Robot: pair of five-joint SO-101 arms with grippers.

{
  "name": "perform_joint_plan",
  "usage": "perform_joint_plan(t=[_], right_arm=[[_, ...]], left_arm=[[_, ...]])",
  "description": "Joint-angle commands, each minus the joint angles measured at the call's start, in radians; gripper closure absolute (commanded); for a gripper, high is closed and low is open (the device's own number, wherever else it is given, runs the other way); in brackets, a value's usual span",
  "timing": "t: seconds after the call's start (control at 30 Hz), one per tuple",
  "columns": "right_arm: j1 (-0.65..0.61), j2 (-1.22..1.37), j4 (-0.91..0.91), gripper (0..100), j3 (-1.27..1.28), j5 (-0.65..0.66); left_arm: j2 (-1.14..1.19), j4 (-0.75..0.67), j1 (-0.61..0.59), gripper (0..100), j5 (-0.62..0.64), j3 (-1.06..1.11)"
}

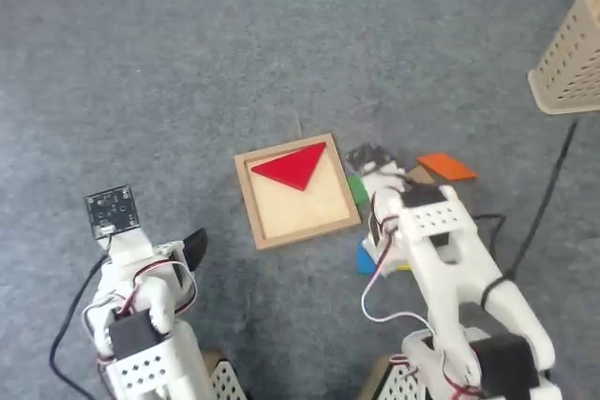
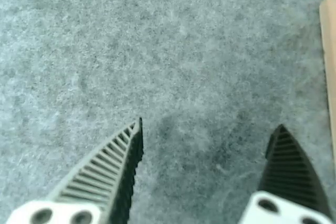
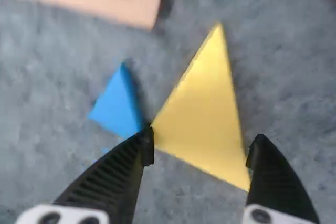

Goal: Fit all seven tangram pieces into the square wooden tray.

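You get soft, even light across the grey carpet (image 1: 187, 72). The wooden tray (image 1: 247, 199) throws only a thin shadow along its edge. A faint dark patch lies below the left gripper (image 2: 210, 124). The yellow triangle (image 3: 202, 114) shows bright.

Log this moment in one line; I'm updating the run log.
tray: red triangle inside | right gripper: open over yellow triangle, blue piece beside | left gripper: open over carpet
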Motion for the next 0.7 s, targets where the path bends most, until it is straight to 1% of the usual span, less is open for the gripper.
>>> perform_joint_plan(t=[0.0,0.2,0.3,0.5,0.63,0.67], right_arm=[[-0.002,-0.054,-0.007,71.4,0.021,0.063],[-0.005,-0.05,-0.038,71.3,0.021,0.064],[-0.012,-0.008,-0.044,71.3,0.021,0.066],[-0.093,0.142,-0.079,71.6,0.014,0.057],[-0.048,0.189,-0.065,72.2,-0.041,0.018],[-0.033,0.194,-0.067,73.9,-0.048,0.014]], left_arm=[[-0.012,-0.002,0.002,65,-0.002,-0.013],[-0.012,-0.002,0.002,65,-0.002,-0.013],[-0.012,-0.002,0.002,65,-0.002,-0.013],[-0.012,-0.002,0.002,65,-0.002,-0.013],[-0.012,-0.002,0.002,65,-0.002,-0.013],[-0.012,-0.002,0.002,65,-0.002,-0.013]])
